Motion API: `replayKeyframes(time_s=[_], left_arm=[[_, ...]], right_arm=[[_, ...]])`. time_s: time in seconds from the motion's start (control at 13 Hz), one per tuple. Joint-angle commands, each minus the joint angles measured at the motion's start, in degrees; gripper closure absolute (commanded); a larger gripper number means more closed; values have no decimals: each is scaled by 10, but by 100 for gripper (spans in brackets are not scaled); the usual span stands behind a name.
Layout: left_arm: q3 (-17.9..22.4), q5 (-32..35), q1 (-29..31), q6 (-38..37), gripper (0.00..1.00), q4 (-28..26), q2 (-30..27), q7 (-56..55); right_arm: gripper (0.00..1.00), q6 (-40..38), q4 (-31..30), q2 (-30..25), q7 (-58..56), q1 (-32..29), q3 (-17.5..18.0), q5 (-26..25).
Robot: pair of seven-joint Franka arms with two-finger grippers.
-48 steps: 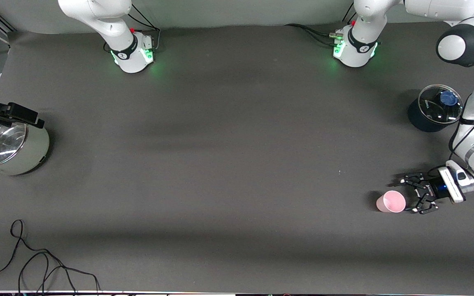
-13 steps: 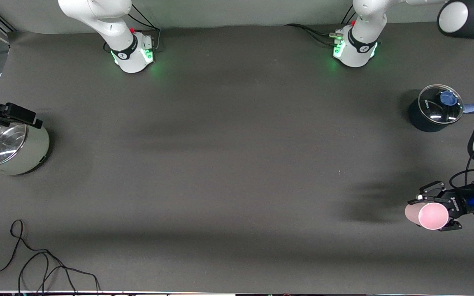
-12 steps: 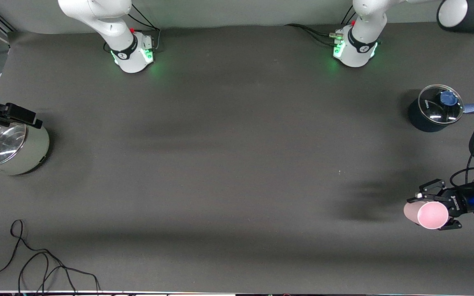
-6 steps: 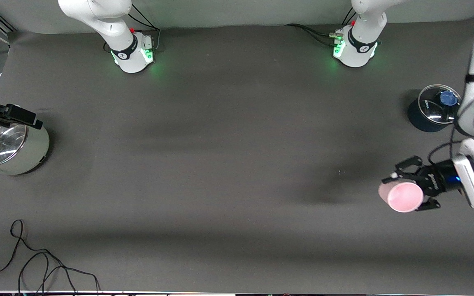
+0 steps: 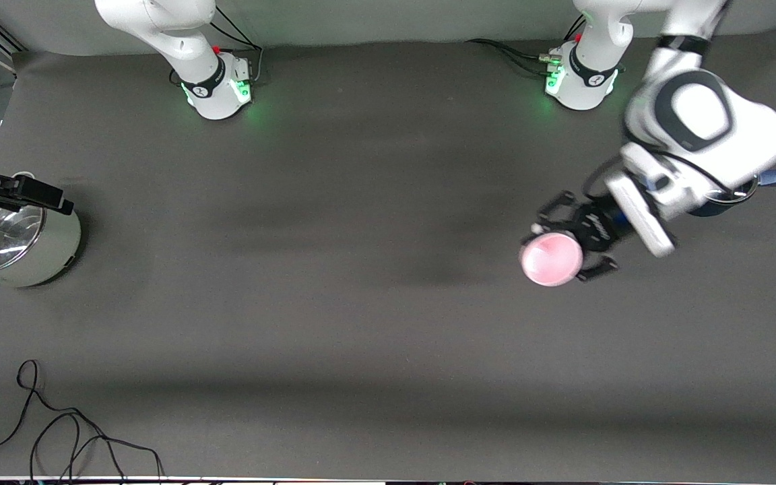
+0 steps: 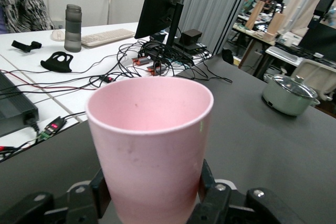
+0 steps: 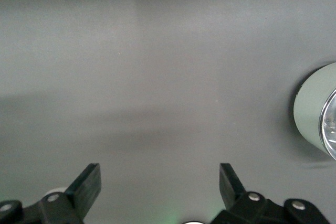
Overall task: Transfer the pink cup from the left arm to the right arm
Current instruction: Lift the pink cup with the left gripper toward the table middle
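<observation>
Front view shows the left tool [image 5: 573,244] up in the air over the bench [image 5: 361,303], toward the left arm's end, with its two fingers clamped on the pink cup [image 5: 552,260]. Left wrist view shows the cup [image 6: 149,145] standing upright between those fingers [image 6: 100,198], which pinch it low down near its base. Its wide open top is free.

The cup looks like thin plastic, so it is likely light and smooth, and may bend if squeezed hard. A good place for the other tool to take it is the upper half, above the left fingers, with a soft squeeze.

The right tool [image 7: 160,182] hangs beside the pale green pot [image 5: 21,246] at the right arm's end of the bench, and its fingers are wide apart with nothing between them. It waits there.

Between the two tools the bench is bare, so there seems to be lots of room to meet in the middle. A black cable [image 5: 58,438] lies near the bench's front edge, well apart from both tools.
</observation>
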Motion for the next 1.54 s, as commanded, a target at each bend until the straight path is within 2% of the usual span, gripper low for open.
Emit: replayKeyframes(time_s=[0.0, 0.08, 0.31, 0.46, 0.54, 0.77, 0.85, 1.0, 1.31, 1.46], left_arm=[[11, -93, -145, 146, 54, -23, -31, -2], [11, -115, -191, 201, 54, -16, -30, -2], [10, -177, -269, 311, 54, 14, -21, -12], [6, -175, -317, 430, 54, 58, 6, -60], [0, -174, -325, 466, 53, 78, 20, -71], [-26, -172, -333, 533, 54, 125, 56, -95], [-30, -168, -338, 555, 54, 141, 67, -106], [-30, -161, -348, 576, 54, 166, 92, -114], [-29, -161, -353, 578, 55, 177, 99, -115], [-28, -160, -353, 578, 55, 177, 99, -115]], right_arm=[[0, -11, 8, -14, -10, -2, 0, 7], [0, -32, 11, -16, -10, -2, 0, 8], [0, -49, 12, -24, -13, -1, -1, 9], [0, -49, 19, -24, -2, 4, 4, 14], [0, -49, 21, -25, 1, 5, 6, 43], [0, -47, 43, -23, 116, 6, 8, 151], [0, -45, 58, -19, 170, 13, 26, 171], [0, -33, 89, -2, 304, 49, 57, 169], [0, 12, 134, 45, 501, 164, 57, 150], [0, 32, 178, 84, 576, 222, 57, 118]])
